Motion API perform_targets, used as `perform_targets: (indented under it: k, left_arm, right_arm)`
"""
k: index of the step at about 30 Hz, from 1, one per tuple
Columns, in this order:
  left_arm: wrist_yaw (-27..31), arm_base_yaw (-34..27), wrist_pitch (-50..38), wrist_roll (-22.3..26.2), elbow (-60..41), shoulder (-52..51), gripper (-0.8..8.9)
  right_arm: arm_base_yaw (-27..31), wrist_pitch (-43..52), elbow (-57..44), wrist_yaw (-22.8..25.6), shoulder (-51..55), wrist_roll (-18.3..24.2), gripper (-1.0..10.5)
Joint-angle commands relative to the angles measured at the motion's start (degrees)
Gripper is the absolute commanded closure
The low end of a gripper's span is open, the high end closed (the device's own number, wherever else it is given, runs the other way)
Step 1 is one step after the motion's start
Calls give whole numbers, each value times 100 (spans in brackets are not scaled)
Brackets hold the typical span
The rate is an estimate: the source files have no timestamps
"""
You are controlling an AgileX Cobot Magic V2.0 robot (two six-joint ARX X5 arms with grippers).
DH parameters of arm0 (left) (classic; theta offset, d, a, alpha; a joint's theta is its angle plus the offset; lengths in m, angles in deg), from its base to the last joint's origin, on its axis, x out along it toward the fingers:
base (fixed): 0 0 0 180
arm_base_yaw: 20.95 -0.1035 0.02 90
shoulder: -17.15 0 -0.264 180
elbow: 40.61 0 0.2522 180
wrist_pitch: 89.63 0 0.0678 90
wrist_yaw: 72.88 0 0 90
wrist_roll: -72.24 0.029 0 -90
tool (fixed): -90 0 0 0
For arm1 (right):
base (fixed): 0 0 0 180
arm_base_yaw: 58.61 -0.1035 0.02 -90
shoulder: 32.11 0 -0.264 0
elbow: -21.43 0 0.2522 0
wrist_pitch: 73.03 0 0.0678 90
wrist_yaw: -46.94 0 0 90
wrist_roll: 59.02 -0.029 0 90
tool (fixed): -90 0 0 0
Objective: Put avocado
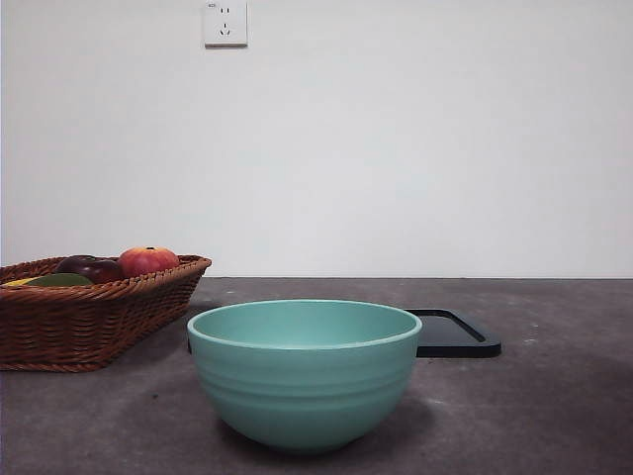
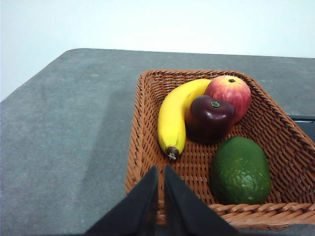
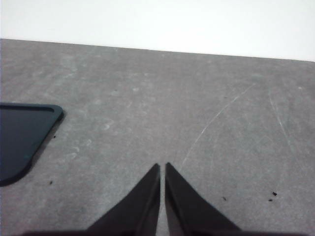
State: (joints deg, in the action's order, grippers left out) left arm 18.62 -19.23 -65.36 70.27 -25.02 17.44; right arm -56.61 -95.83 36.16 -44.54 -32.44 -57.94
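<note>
The avocado [image 2: 240, 170], dark green and bumpy, lies in a brown wicker basket [image 2: 142, 147] beside a banana [image 2: 174, 118], a dark red apple [image 2: 210, 118] and a red-orange fruit [image 2: 230, 93]. In the front view only a green sliver of the avocado [image 1: 59, 280] shows over the basket [image 1: 89, 322] rim at the left. My left gripper [image 2: 161, 169] hovers shut above the basket's near edge, holding nothing, apart from the avocado. My right gripper [image 3: 162, 167] is shut over bare table, holding nothing. Neither arm shows in the front view.
A teal bowl [image 1: 304, 371] stands near the middle front of the grey table. Behind it to the right lies a flat black tray [image 1: 457, 333], whose corner [image 3: 22, 137] also shows in the right wrist view. A white wall backs the table.
</note>
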Motion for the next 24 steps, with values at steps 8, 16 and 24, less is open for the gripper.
perform_targets:
  k: [8,16,24]
  left_arm:
    - [-4,-9,17,31,-107,-11,798]
    - [-4,39,22,-892,352,-11,798]
    - [15,57,479,-1399,1655,238,798]
  right_arm:
    - [7,50,-17,-57,13,-645,937]
    - [-177,17,330,-166,9,-1788,937]
    - [-459,-846,1469,-136,-278,-2404,937]
